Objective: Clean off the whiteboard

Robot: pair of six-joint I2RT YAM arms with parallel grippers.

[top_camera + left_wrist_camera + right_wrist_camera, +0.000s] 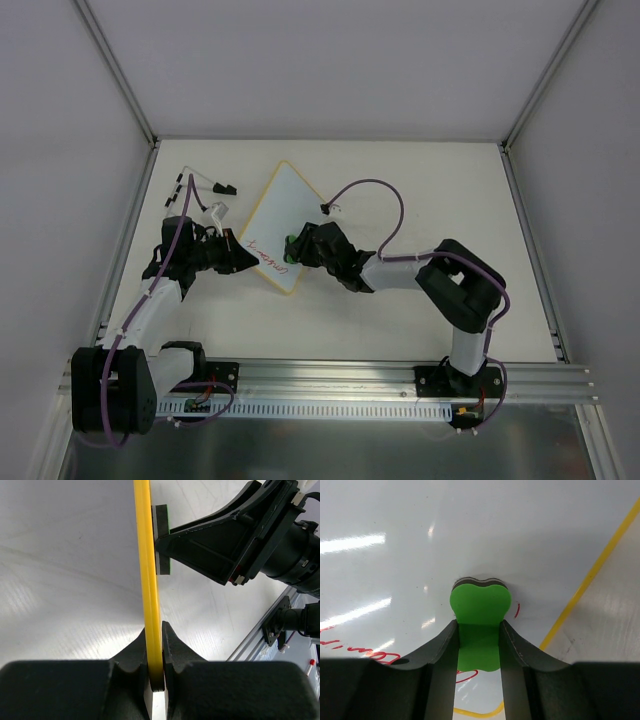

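Left gripper [154, 631] pinches the whiteboard's [290, 200] yellow edge. Right gripper [479, 629] clamps a green eraser [480, 602], pressed flat on the board beside an unreadable red scrawl [268, 263]. The table [430, 190] stretches wide to the board's right.

The right claw [479, 630] grips a green eraser [480, 602] whose dark felt face seems pressed on the whiteboard [470, 535]. Red writing [375, 657] lies at 8 o'clock. The yellow border [600, 562] runs from 2 to 6 o'clock, with the counter [605, 630] beyond.
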